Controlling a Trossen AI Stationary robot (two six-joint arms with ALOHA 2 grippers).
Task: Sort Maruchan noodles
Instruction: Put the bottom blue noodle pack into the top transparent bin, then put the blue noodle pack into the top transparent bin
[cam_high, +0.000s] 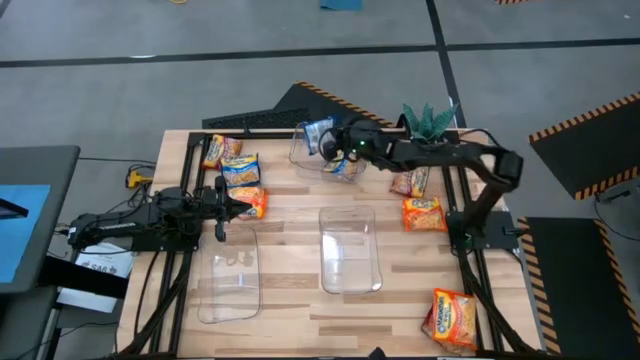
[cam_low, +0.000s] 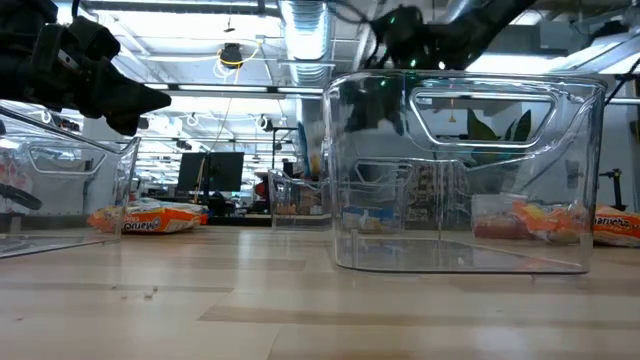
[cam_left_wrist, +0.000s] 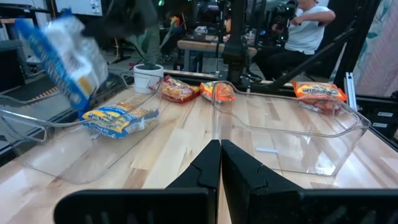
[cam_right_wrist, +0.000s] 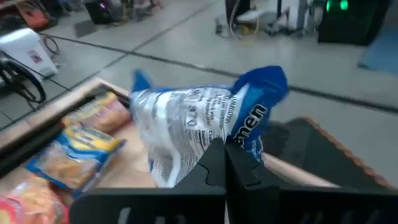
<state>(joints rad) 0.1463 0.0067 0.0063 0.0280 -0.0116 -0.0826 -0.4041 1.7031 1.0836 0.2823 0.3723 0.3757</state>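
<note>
Over the far bin (cam_high: 310, 150), right gripper (cam_high: 330, 140) pinches a blue packet (cam_right_wrist: 205, 121).

Right gripper (cam_high: 330, 141) over the far bin (cam_high: 300, 150) holding a packet (cam_high: 317, 133), another packet (cam_high: 345, 168) inside that bin, two bins (cam_high: 349, 250) near the front, left gripper (cam_high: 221, 198) beside left-side packets (cam_high: 240, 172), plant (cam_high: 428, 120) far right.

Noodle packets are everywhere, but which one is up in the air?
The blue packet pinched in the right gripper, lifted above the clear bin at the table's back. Every other packet lies flat on the wood or in a bin.
</note>
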